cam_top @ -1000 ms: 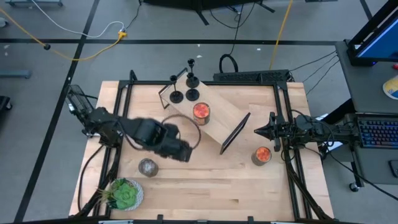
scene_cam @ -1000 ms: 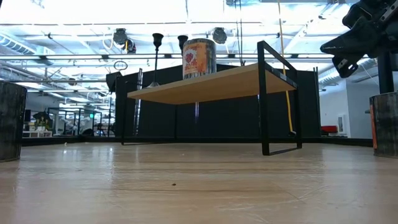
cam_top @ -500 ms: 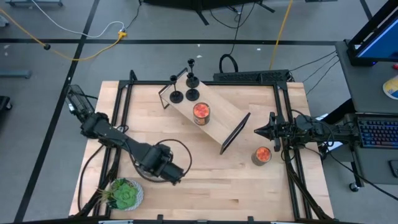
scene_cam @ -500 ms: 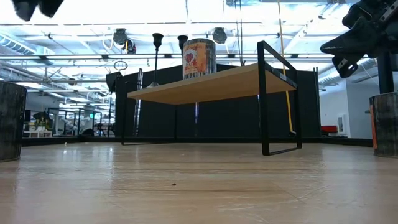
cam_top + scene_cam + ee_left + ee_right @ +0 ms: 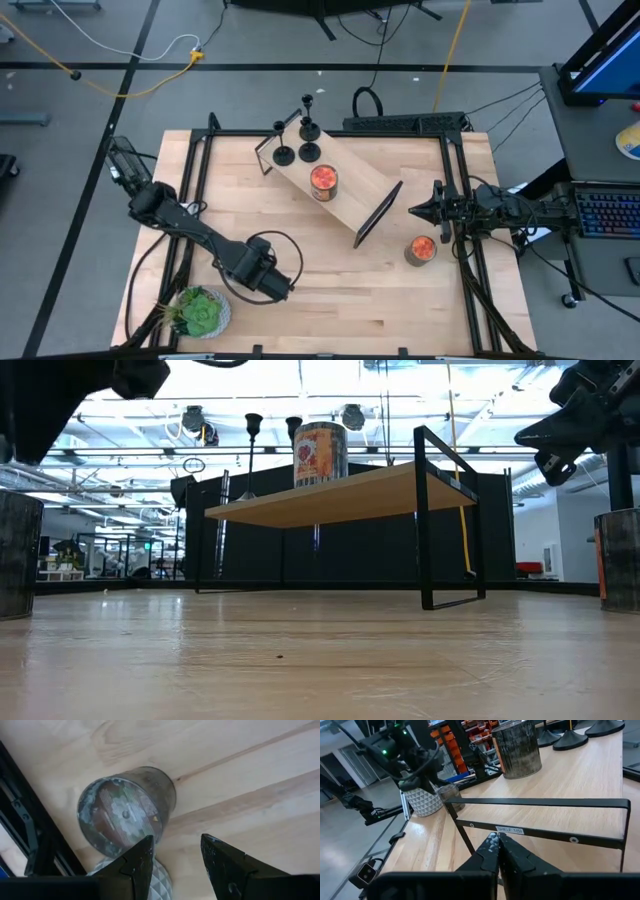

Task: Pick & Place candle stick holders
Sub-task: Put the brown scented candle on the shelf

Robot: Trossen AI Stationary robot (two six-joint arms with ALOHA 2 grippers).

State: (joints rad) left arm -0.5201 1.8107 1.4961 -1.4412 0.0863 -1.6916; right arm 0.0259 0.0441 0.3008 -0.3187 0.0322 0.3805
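I see three candle holders (image 5: pixel 297 147) standing together at one end of the shelf (image 5: pixel 350 195), which sits raised on black frame legs on the desk (image 5: pixel 350 300). A red-topped can (image 5: pixel 323 179) stands on the shelf just beside them, and in the low view two holder stems (image 5: pixel 252 445) rise next to that can. A second red-topped can (image 5: pixel 421 249) stands on the desk near the shelf's other end. My left end effector (image 5: pixel 262 280) hangs over the desk's near-left part, well apart from the holders, its fingers (image 5: pixel 137 865) spread and empty above a weathered tin (image 5: pixel 122 810) close to the plant (image 5: pixel 197 312). My right end effector (image 5: pixel 413 211) rests at the desk's right edge, fingers (image 5: pixel 495 851) clenched together on nothing, pointing at the shelf's black frame (image 5: pixel 540 802)
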